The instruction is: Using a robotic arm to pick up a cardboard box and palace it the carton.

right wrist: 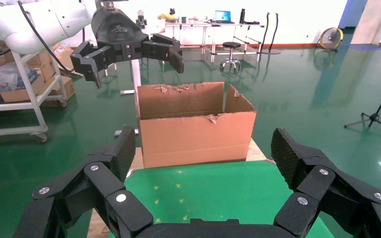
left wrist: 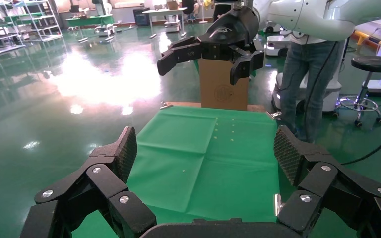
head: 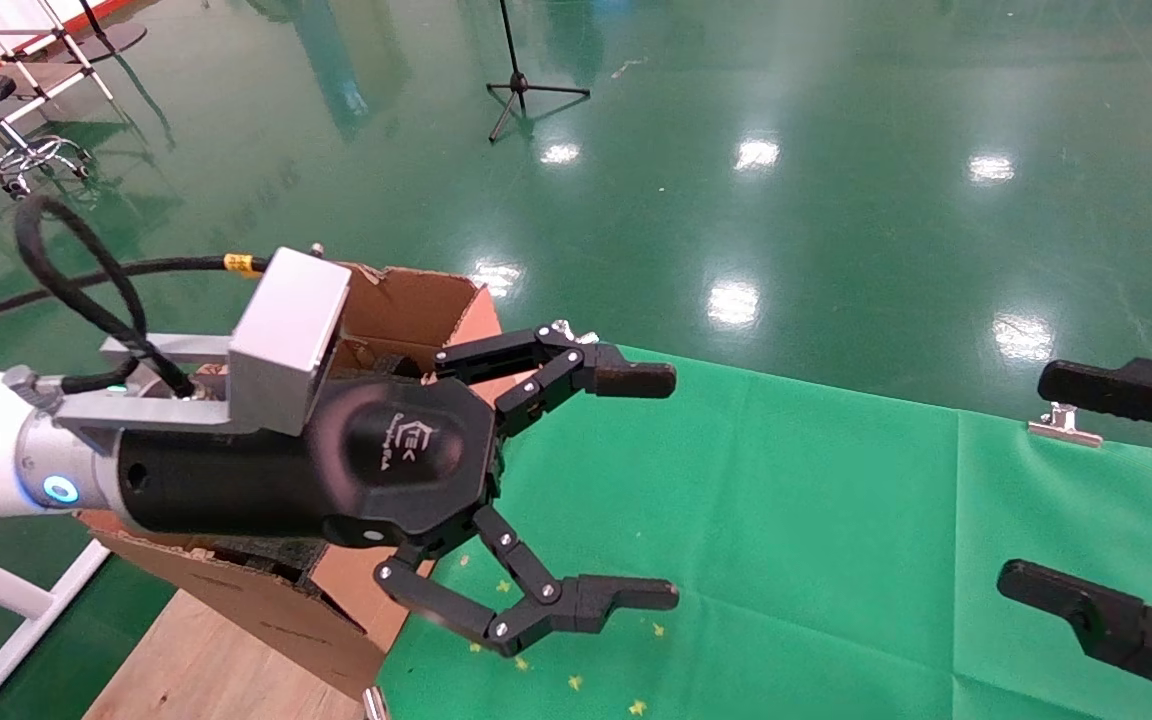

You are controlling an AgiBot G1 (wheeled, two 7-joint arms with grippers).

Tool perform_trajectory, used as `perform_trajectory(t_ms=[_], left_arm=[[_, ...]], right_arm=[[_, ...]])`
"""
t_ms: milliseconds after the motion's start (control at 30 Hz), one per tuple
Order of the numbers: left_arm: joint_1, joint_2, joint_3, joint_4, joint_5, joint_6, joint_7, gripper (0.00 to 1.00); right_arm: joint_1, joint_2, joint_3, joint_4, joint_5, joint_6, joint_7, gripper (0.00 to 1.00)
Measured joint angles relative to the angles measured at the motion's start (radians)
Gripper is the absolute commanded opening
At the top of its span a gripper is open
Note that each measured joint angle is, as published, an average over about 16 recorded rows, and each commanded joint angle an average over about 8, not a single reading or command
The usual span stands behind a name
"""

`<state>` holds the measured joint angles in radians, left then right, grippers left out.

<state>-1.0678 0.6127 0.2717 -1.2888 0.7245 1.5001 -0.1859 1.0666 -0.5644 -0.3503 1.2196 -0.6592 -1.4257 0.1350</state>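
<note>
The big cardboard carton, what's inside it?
The carton has its flaps up, and only bare brown inner walls show. Its bottom is hidden by the front wall and, from the head view, by the left hand hovering open over it.

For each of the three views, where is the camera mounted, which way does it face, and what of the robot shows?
Head view: from the robot's head, looking down at the green cloth; left gripper open beside the carton, right gripper at the edge.
Left wrist view: looks across the cloth past its own open fingers toward the other gripper.
Right wrist view: faces the carton past its own open fingers.
Shared: both wrist views show the carton and opposite gripper.
</note>
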Motion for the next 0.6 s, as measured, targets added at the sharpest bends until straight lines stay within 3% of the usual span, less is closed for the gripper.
perform_trajectory(t_ms=[600], left_arm=[[-0.006, -0.002, 0.008, 0.005, 0.006, -0.005, -0.002, 1.00]], right_arm=[[0.000, 0.000, 0.000, 0.000, 0.000, 0.000, 0.000, 1.00]])
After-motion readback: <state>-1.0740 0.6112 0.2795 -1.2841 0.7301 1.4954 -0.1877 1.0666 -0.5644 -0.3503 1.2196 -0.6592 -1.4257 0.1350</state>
